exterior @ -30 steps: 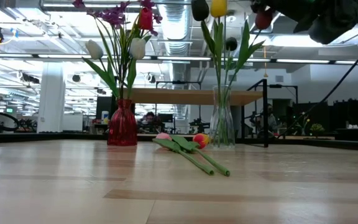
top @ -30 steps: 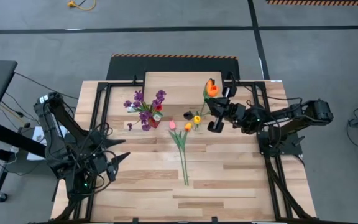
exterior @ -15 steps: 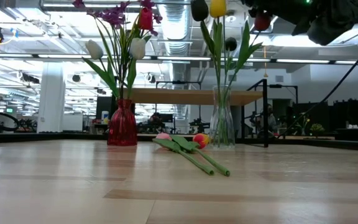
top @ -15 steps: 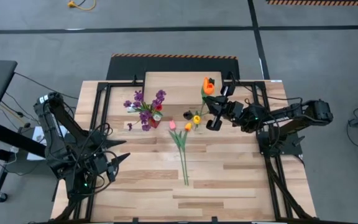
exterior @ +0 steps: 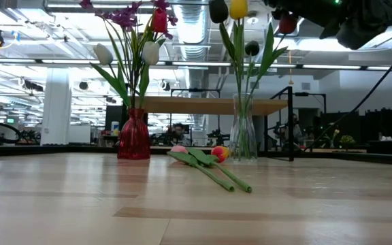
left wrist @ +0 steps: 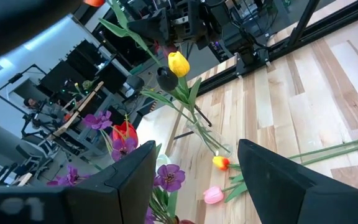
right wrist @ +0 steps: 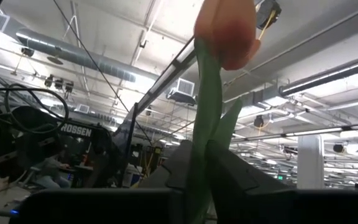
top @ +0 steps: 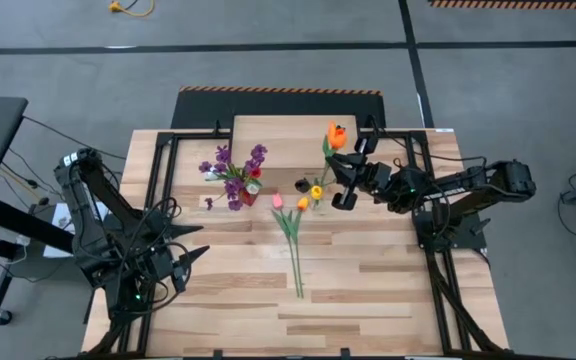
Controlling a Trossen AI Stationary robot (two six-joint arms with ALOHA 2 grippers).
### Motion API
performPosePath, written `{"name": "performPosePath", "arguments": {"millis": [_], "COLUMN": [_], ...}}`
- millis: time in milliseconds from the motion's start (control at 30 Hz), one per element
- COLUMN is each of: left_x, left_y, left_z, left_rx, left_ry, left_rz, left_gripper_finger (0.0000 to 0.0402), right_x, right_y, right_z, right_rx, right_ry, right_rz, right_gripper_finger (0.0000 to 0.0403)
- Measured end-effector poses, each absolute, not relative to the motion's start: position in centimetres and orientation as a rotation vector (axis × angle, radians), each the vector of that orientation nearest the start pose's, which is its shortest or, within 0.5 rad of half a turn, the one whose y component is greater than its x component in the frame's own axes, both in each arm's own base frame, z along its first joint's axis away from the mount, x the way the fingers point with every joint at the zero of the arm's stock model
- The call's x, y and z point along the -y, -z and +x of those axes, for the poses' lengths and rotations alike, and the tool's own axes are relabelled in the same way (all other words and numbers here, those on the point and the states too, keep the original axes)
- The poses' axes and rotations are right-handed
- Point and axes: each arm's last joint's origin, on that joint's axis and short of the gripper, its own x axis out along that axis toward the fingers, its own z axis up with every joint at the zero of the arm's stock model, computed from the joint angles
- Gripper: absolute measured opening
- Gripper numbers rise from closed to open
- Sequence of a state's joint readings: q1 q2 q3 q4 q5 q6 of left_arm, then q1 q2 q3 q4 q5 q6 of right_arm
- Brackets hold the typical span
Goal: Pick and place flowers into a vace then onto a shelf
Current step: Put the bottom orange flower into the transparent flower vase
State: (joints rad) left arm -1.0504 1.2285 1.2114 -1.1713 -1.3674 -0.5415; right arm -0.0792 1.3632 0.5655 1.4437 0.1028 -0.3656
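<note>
My right gripper (top: pixel 334 182) hangs beside the clear glass vase (top: pixel 315 196), shut on an orange tulip (top: pixel 337 136). The vase stands upright before the shelf (top: pixel 280 135) and holds a yellow tulip (exterior: pixel 239 8) and a dark one (exterior: pixel 218 9). A red vase (exterior: pixel 134 135) to its left carries purple sprigs and a red tulip. A pink tulip (top: pixel 277 200) and an orange tulip (top: pixel 302 204) lie flat on the table, stems toward the near edge. My left gripper (top: pixel 196 255) waits open at the table's near left. My right gripper pinches the orange tulip's stem (right wrist: pixel 205 130) between its two fingers, well below the head (right wrist: pixel 229 37), coming level from the table's right. The tulip is lifted and slants upward, head toward the far edge. In the low view its lower stem (exterior: pixel 256 78) runs down into the clear vase.
The shelf (exterior: pixel 209 105) stands on thin black legs at the far edge, behind both vases. Black frame rails (top: pixel 168 170) run along the table's left and right sides. Bare planks (top: pixel 368 290) fill the near half around the two lying stems.
My right gripper has shifted slightly toward the far left, carrying the orange tulip with it; its head now sits a little nearer the shelf. The gripper stays shut on the stem.
</note>
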Motion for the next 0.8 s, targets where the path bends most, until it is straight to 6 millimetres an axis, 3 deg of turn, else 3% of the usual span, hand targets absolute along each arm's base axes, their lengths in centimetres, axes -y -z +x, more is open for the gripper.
{"name": "performPosePath", "arguments": {"millis": [800], "left_x": [16.4], "left_y": [-34.0], "left_z": [12.7], "left_rx": [-0.319], "left_ry": [-0.367], "left_rz": [0.583], "left_gripper_finger": [0.0219], "right_x": [3.4], "right_y": [-28.5], "right_z": [25.6], "right_rx": [0.575], "right_ry": [0.332], "right_rz": [-0.358], "right_gripper_finger": [0.0043]}}
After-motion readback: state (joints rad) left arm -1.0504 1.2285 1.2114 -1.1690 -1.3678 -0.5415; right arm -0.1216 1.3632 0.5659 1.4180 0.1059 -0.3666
